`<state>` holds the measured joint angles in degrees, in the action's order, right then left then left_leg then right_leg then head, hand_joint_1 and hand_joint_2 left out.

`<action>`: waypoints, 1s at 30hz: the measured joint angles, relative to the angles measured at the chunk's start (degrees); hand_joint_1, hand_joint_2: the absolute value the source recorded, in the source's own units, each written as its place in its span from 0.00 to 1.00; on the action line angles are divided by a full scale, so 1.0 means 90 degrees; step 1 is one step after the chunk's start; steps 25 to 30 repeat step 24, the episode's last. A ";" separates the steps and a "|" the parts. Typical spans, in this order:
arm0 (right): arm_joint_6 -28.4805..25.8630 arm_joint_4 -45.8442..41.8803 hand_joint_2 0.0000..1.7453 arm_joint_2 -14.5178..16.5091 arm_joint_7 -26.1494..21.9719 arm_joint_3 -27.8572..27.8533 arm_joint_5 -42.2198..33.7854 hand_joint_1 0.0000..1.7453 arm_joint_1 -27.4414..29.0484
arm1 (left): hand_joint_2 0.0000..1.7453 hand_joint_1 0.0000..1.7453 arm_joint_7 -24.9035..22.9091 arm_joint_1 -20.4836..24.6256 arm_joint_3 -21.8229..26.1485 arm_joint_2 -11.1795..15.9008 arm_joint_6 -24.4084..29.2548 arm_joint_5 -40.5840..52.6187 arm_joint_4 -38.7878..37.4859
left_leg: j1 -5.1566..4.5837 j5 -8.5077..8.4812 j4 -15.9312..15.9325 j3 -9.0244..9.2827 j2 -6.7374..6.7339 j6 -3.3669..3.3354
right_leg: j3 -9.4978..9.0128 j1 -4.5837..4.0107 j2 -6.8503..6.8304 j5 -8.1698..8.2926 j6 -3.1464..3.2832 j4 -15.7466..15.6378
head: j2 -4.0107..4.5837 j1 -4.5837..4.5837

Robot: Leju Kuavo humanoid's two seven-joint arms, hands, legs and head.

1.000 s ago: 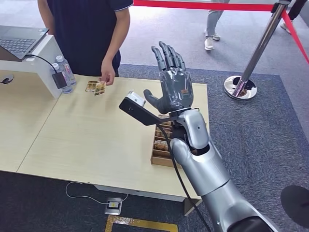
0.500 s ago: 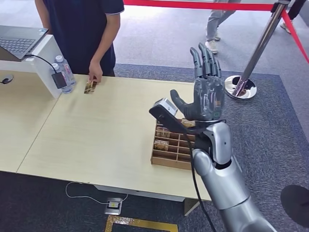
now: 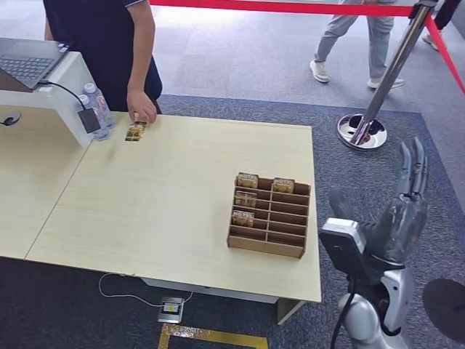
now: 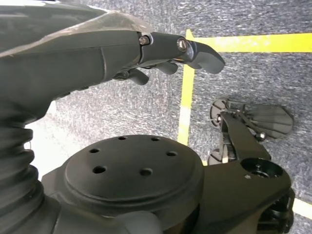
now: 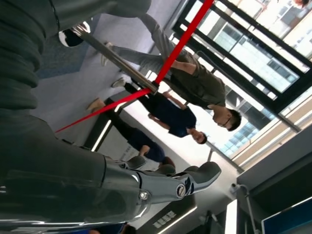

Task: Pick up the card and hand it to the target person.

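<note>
Silver-armed, the right hand (image 3: pixel 403 211) has swung off the table (image 3: pixel 164 196) to the robot's side, fingers spread and empty, while the card (image 3: pixel 135 131) now lies at the far edge under the person's hand (image 3: pixel 142 105), so the handover looks done

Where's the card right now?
In the head view the card lies at the table's far left edge, under the person's hand, beside the water bottles.
</note>
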<state>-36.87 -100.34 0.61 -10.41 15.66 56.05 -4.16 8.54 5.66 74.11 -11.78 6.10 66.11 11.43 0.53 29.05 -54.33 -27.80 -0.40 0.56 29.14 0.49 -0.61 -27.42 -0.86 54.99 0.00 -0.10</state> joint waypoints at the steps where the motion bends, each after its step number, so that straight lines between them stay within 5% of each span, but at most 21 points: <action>1: -0.0093 -0.0153 1.00 0.0016 -0.0087 -0.0141 -0.0112 0.00 0.0275 | 1.00 0.00 0.0010 -0.0003 0.0013 -0.0001 0.0000 -0.0009 0.0000 | 0.0000 0.0002 0.0000 -0.0001 0.0000 0.0001 | 0.0001 0.0000 0.0000 -0.0001 -0.0001 0.0000 | 0.0000 0.0000; 10: 0.0083 -0.0841 1.00 0.0461 -0.0261 -0.1291 -0.0699 0.00 0.1831 | 1.00 0.00 0.0054 -0.0010 0.0092 -0.0002 -0.0019 -0.0032 0.0000 | -0.0001 0.0006 0.0001 0.0001 -0.0003 0.0000 | 0.0000 0.0000 0.0000 -0.0001 -0.0002 -0.0001 | 0.0000 0.0000; 23: 0.1768 -0.0143 1.00 0.1356 -0.0269 -0.3283 -0.0943 0.00 0.2139 | 1.00 0.00 -0.0025 -0.0011 0.0091 -0.0006 -0.0022 0.0068 0.0000 | 0.0000 0.0004 0.0001 0.0002 -0.0003 0.0000 | -0.0003 0.0000 0.0000 -0.0001 -0.0002 -0.0001 | 0.0000 -0.0001; 30: 0.1847 -0.0072 1.00 0.1384 -0.0277 -0.3373 -0.0959 0.00 0.2121 | 1.00 0.00 -0.0029 -0.0010 0.0091 -0.0006 -0.0022 0.0069 0.0000 | 0.0000 0.0004 0.0001 0.0002 -0.0003 0.0000 | -0.0004 0.0000 0.0000 -0.0001 -0.0001 -0.0001 | 0.0000 0.0000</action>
